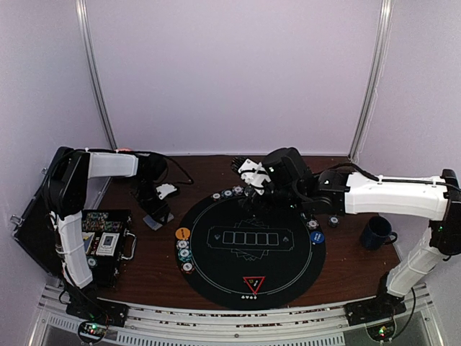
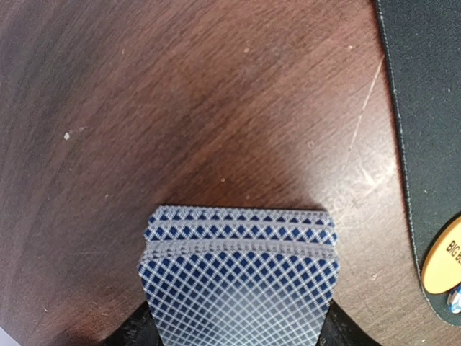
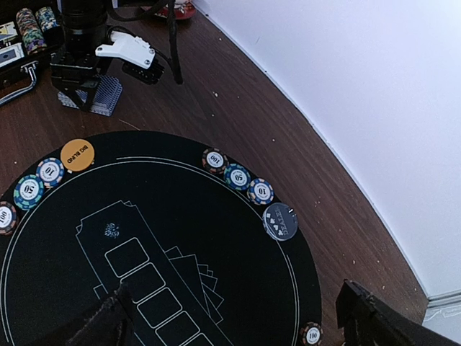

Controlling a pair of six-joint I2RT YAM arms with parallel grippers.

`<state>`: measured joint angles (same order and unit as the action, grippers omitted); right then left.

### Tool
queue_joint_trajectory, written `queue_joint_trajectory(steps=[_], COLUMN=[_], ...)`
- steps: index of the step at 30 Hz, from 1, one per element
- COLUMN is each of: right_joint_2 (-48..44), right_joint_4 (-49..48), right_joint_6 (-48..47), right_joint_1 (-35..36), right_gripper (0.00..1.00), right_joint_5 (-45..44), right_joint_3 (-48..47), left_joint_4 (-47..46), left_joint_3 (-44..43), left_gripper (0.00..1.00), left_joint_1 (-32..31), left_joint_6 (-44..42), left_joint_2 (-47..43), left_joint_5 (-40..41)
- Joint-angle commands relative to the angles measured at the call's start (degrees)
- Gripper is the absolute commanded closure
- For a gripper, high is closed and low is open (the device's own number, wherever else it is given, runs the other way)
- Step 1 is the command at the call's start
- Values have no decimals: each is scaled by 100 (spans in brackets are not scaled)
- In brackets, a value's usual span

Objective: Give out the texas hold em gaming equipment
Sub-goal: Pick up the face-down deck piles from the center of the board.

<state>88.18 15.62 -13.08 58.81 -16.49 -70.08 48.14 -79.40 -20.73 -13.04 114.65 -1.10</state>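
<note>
A stack of grey-blue-backed playing cards [image 2: 241,281] lies on the brown table left of the mat, and my left gripper [image 1: 155,209] is shut on it, a dark finger at each side. The right wrist view shows the same cards [image 3: 106,94] under that gripper. On the round black mat [image 1: 252,267] edge-striped poker chips [image 3: 237,176] sit along the far rim beside a dark dealer button [image 3: 281,222]. More chips [image 3: 29,189] and the orange button [image 3: 77,154] line the left rim. My right gripper [image 3: 238,321] hangs open above the mat's far side, holding nothing.
A blue button [image 1: 317,237] and a red triangle marker [image 1: 253,283] lie on the mat. An open case [image 1: 108,245] with chip rows stands at the left. A dark blue mug [image 1: 376,233] stands right of the mat. A white wall runs along the table's far edge.
</note>
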Motion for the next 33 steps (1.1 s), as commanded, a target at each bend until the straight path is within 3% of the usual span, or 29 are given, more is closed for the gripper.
queue_joint_trajectory(steps=[1,10,21,33], right_joint_2=[70,-38,559,1643], right_joint_4=[-21,29,299,-571], right_joint_6=[110,245,1337,2436], right_joint_1=[37,11,-790,-1652], right_gripper=[0,0,0,6], right_joint_5=[79,513,2939,5397], right_joint_3=[2,-56,-635,-926], left_joint_4=[-45,-22,73,334], left_joint_3=[32,-16,-155,-418], left_gripper=[76,82,83,83], left_joint_1=[-36,-79,-104,-398], left_joint_6=[84,146,214,276], left_joint_2=[-88,-153,-408,-461], left_joint_5=[11,64,-27,25])
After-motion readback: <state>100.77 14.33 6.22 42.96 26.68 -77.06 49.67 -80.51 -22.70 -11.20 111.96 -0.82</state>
